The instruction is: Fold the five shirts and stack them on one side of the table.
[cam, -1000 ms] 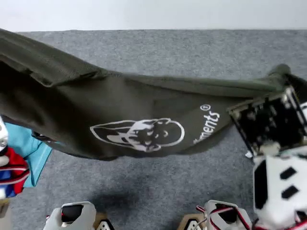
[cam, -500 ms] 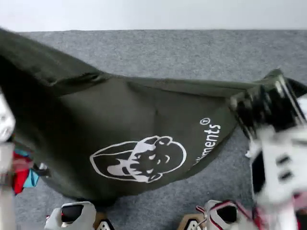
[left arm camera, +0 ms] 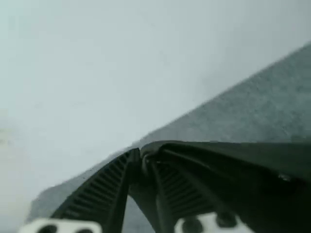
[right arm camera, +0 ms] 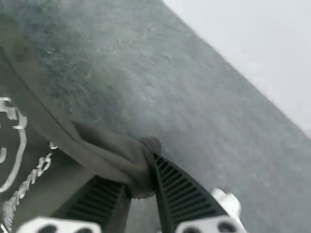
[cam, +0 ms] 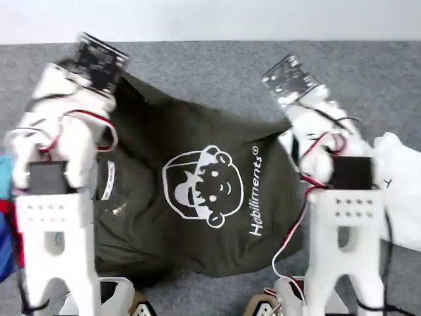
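1. Here we are with the left arm (cam: 62,145) standing tall at one side of the table. Its wrist tips over a far corner of the dark olive-green fabric shirt with a white cartoon face print (cam: 197,191).
2. The left gripper (left arm camera: 142,162) is nipped tight on a thin, taut edge of that shirt, and its ribbed black fingers (left arm camera: 104,187) meet at the tips.
3. Across from it we have the right arm (cam: 329,164), bent much the same, with red and black wires looping down its white body.
4. The right gripper (right arm camera: 146,167) is clamped on a bunched, rounded knot of olive cloth that bulges out past the fingertips.
5. The shirt spreads between the two arms over the grey, felt-like table (cam: 210,72). The print faces up, and the body is mostly open but rumpled, with soft folds near both held points.
6. We see white lettering running beside the face print, on the right arm's side.
7. Beyond the right arm we spot a soft white cloth heap (cam: 402,178). At the opposite edge there's a slip of blue and red fabric (cam: 4,237).
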You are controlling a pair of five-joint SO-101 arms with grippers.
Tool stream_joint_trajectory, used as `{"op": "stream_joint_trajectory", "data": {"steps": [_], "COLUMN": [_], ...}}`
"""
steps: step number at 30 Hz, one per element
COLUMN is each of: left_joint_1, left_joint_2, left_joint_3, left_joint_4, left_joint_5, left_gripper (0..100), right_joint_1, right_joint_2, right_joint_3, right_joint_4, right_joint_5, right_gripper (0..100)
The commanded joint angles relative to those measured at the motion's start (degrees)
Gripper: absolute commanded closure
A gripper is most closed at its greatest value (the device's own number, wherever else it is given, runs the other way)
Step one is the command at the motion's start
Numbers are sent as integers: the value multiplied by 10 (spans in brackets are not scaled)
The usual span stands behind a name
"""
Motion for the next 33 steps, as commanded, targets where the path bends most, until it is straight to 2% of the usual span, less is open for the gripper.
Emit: {"op": "stream_joint_trajectory", "data": {"steps": [1,7,11,23,27,33], "left_joint_1": [13,12,16,15,14,10], "left_joint_2": [26,156,229,449,504,533], "left_joint_3": [88,90,39,-273,-342,-395], "left_joint_4": [-105,-219,-274,-311,-298,-295], "left_joint_5": [-6,-4,-3,-11,-43,-47], "left_gripper": [995,995,995,995,995,995], "right_joint_1": [-7,-4,-4,-4,-4,-6], "right_joint_2": [30,157,244,479,544,589], "right_joint_3": [55,33,-31,-335,-418,-479], "right_joint_4": [-117,-233,-276,-339,-338,-338], "right_joint_5": [-7,-22,-39,-35,-35,-35], "right_gripper": [984,985,986,987,987,987]}}
